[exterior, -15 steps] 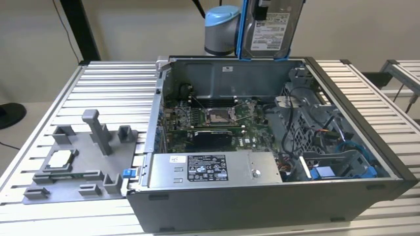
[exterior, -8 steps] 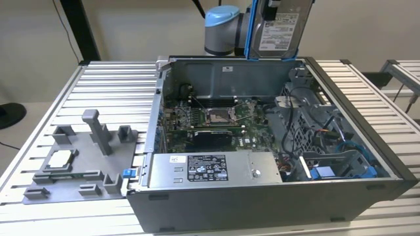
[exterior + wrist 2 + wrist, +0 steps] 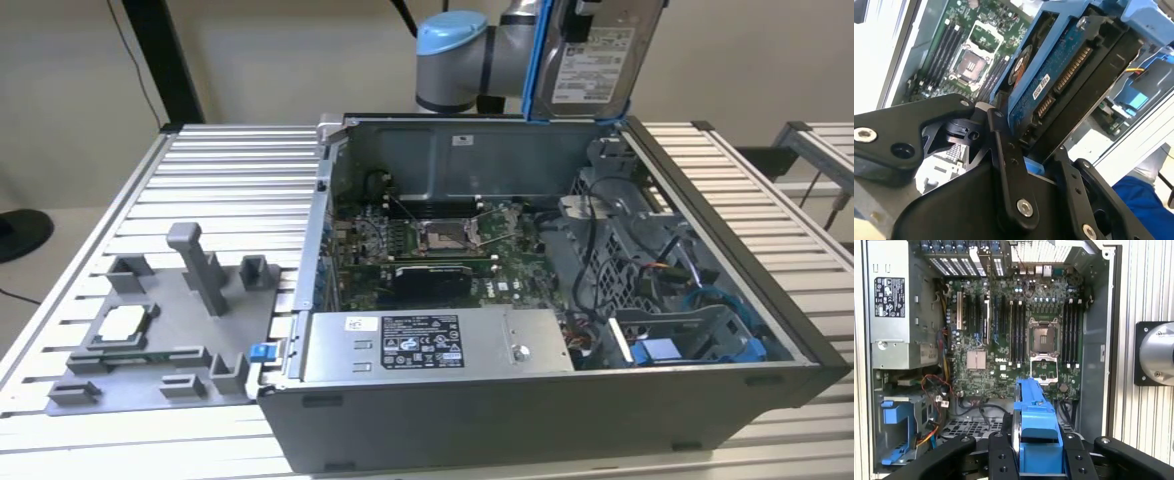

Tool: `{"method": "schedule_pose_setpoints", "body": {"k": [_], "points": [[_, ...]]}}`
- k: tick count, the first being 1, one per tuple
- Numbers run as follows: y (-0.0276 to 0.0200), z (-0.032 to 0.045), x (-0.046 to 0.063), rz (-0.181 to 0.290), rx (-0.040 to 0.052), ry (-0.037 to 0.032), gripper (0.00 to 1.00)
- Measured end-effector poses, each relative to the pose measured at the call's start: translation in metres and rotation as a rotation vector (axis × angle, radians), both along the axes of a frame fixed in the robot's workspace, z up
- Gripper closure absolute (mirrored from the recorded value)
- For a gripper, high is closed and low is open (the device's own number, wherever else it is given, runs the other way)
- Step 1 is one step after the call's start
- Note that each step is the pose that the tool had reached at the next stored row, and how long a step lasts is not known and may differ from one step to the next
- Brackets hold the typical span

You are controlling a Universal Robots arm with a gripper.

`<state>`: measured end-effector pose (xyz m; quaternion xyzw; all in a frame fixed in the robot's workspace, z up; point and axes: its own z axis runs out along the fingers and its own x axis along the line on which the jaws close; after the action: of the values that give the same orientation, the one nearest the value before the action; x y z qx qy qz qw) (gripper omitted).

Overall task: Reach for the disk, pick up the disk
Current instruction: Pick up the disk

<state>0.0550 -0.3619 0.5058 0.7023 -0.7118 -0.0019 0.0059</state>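
Above the open computer case [image 3: 561,300], the disk [image 3: 594,60] hangs upright.

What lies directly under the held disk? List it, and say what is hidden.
In the first wrist view, the disk, clamped in the gripper, hangs above the open computer case; below it lie the motherboard and empty processor socket. The board area behind the disk and gripper is covered.

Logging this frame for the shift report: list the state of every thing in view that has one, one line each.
disk: lifted above the case, held on edge in its blue bracket
gripper: shut on the disk
computer case: side panel off, interior exposed
processor socket: empty
blue drive bay: empty
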Motion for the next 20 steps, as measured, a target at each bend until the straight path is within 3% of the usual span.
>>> {"method": "schedule_pose_setpoints", "body": {"k": [14, 20], "points": [[-0.007, -0.0001, 0.037, 0.0, 0.0001, 0.0, 1.0], [-0.0081, -0.0001, 0.04, 0.0, 0.0, 0.0, 1.0]]}}
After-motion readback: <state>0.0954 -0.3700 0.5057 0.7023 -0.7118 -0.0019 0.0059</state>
